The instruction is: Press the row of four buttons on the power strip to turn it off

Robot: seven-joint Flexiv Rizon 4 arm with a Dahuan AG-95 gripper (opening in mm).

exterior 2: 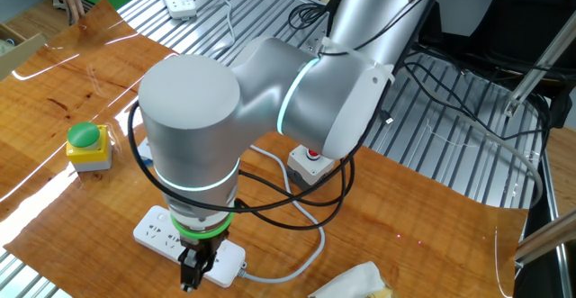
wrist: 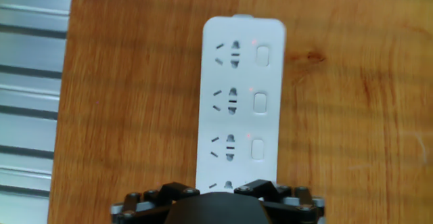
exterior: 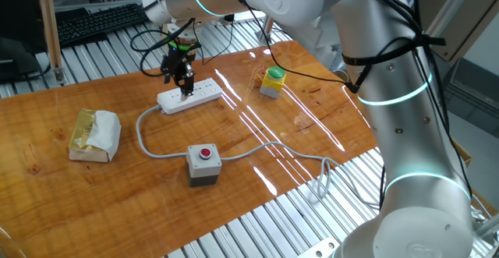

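Note:
The white power strip (exterior: 201, 94) (exterior 2: 155, 230) (wrist: 240, 102) lies flat on the wooden table, with its grey cable (exterior: 144, 137) leaving one end. In the hand view three of the four buttons show in a column on its right side: top (wrist: 262, 55), middle (wrist: 260, 102) and lower (wrist: 257, 148), each with a faint pink dot beside it. The fourth is hidden under the hand's black housing (wrist: 216, 207). The gripper (exterior: 185, 86) (exterior 2: 193, 275) points straight down over the cable end of the strip, its tips at the top face; whether they touch is unclear. It stands open and holds nothing.
A grey box with a red round button (exterior: 204, 163) (exterior 2: 310, 158) sits in front of the strip. A yellow block with a green cap (exterior: 273, 81) (exterior 2: 87, 145) stands to one side, a crumpled packet (exterior: 93, 133) to the other. Metal slats (wrist: 30, 82) border the wood.

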